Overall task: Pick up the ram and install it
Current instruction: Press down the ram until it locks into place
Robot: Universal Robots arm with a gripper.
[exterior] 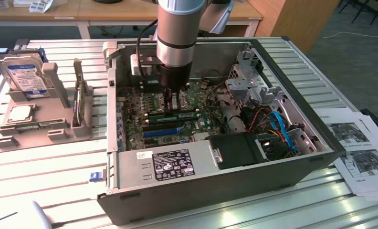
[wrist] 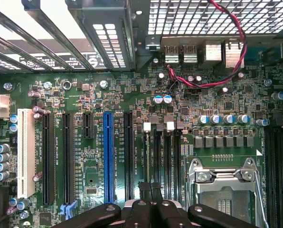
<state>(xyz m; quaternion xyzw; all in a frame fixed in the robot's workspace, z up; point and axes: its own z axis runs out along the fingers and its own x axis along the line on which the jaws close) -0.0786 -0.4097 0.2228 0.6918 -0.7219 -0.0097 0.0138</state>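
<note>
Closed pincer fingers press down over the black memory slots beside the blue expansion slot, gripping nothing visible.

Green motherboard; blue expansion slot; green ram; black claw.

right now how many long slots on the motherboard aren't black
2: a white slot at the end of the row, and a blue slot between long black slots. The pincer may hide more.
</note>
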